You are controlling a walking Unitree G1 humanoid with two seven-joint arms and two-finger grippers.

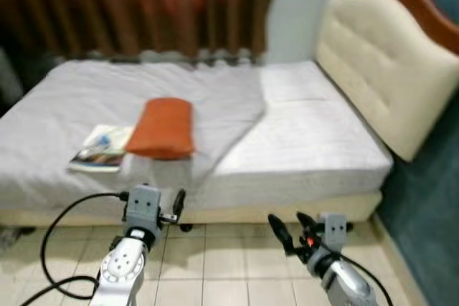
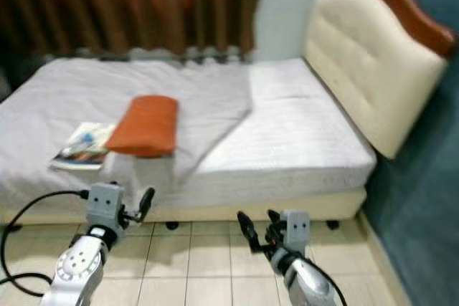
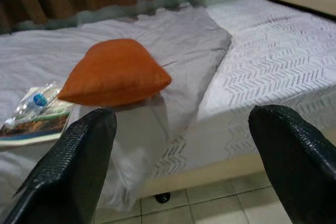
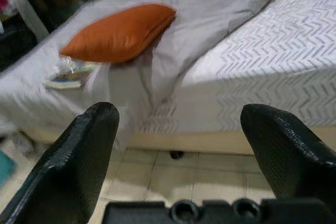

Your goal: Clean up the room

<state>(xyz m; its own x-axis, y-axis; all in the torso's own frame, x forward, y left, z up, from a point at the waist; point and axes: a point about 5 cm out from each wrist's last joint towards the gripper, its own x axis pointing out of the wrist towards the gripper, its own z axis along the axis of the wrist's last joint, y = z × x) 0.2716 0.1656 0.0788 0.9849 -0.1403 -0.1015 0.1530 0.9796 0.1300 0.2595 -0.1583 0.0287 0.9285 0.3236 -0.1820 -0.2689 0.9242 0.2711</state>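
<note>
Left eye view looks down at a bed [image 1: 315,141] seen from its long side, across a strip of pale tiled floor [image 1: 229,270]. At the far left of the bed, near the front edge, a magazine [image 1: 100,150] lies flat on a grey sheet [image 1: 72,105]; the left wrist view shows a clear plastic bottle [image 3: 32,103] with a blue cap lying on it. Just right of the magazine, and overlapping its edge, rests an orange pillow [image 1: 162,127]. Further right, the sheet ends in a slanting fold, leaving a white patterned mattress [image 1: 315,134] bare. A padded cream headboard [image 1: 384,62] with a wooden rim stands at the right end. Dark reddish curtains [image 1: 136,5] hang behind the bed.

Both arms reach forward low over the floor, short of the bed. The left gripper [image 1: 181,209] sits below the pillow, well apart from it, with a black cable [image 1: 64,220] looping off to its left. Its fingers [image 3: 73,166] are spread wide, grasping nothing. The right gripper [image 1: 290,228] hovers further right, in front of the bare mattress, fingers [image 4: 84,150] likewise parted and empty, the pillow lying well off to its left on the bed.
</note>
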